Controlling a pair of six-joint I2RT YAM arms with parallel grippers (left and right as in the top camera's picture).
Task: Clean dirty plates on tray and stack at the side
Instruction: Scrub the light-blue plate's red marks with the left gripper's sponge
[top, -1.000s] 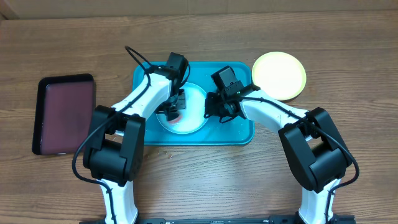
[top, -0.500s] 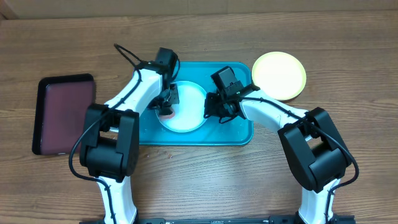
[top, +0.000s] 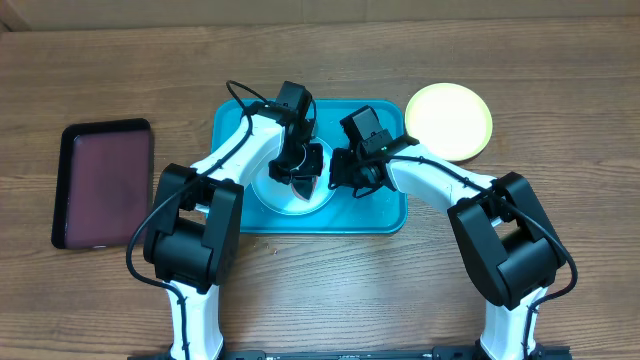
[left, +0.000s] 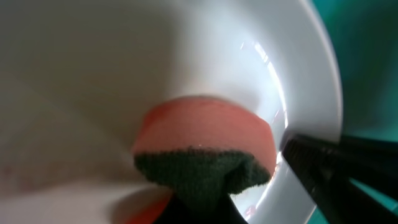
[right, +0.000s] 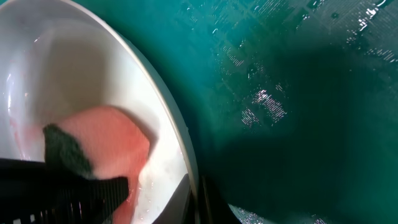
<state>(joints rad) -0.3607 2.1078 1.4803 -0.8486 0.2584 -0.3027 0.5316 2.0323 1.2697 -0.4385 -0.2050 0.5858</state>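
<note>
The white plate (top: 283, 200) lies in the turquoise tray (top: 235, 205). My left gripper (top: 303, 183) is shut on a pink sponge with a dark green scrub side (left: 205, 155) and presses it on the plate's inside (left: 124, 74), near its right rim. My right gripper (top: 338, 178) is shut on the plate's right rim, one finger inside and one outside (right: 196, 199). The sponge (right: 106, 143) also shows in the right wrist view. Faint red smears show on the wet plate (right: 81, 74). The pale yellow-green plate (top: 448, 120) lies on the table right of the tray. The mint-blue plate is out of view.
A dark maroon, black-rimmed tray (top: 103, 183) lies on the wooden table at the far left. The turquoise tray's floor (right: 298, 93) is wet right of the white plate. Both arms cross over the tray's middle.
My left gripper has swept the sponge from the plate's left side across to its right side, close to my right gripper. The right arm has kept still on the rim.
</note>
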